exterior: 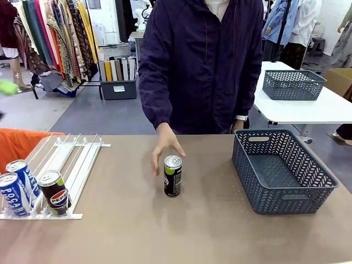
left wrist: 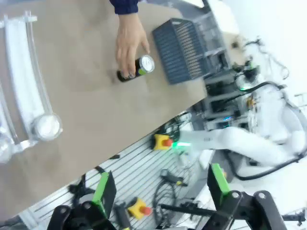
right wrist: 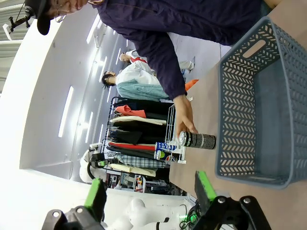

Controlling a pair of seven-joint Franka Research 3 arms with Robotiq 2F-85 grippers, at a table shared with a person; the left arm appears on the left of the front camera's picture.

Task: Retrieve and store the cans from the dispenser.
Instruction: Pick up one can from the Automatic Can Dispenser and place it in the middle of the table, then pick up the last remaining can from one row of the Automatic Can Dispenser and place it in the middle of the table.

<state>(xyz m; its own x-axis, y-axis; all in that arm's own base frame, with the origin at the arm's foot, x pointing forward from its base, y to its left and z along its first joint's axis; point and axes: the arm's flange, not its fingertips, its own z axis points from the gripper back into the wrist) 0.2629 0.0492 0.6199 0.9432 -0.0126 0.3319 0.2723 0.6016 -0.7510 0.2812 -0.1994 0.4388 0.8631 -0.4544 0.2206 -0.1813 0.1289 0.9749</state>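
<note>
In the front view, a black-and-green can [exterior: 172, 176] is seen standing upright near the middle of the table [exterior: 126, 231]. The person's hand [exterior: 166, 148] is held just behind it, fingers down beside its top. At the left a white rack [exterior: 77, 159] is laid on the table. At the rack's near end two blue-and-white cans [exterior: 25, 177] and a Pepsi can [exterior: 54, 192] are lined up side by side. A dark grey basket [exterior: 283, 168] is set at the right, well apart from the upright can.

In the left wrist view, the left gripper [left wrist: 160, 172] is shown with its green-padded fingers [left wrist: 103, 189] spread wide and nothing between them. It is held out beyond the table's edge. Farther off, the person's hand [left wrist: 128, 40] is laid against the black-and-green can [left wrist: 141, 66], with the basket [left wrist: 184, 50] just beyond. The rack [left wrist: 21, 76] is seen along the picture's left edge, a silver can top [left wrist: 46, 127] at its end.

In the right wrist view, which is rolled sideways, the right gripper [right wrist: 147, 179] is likewise spread wide, with nothing held. The basket [right wrist: 240, 110] is seen closest. Past it, the black-and-green can [right wrist: 197, 140] is met by the person's hand [right wrist: 184, 117] at its top. The rack's cans [right wrist: 165, 147] are glimpsed behind.
</note>
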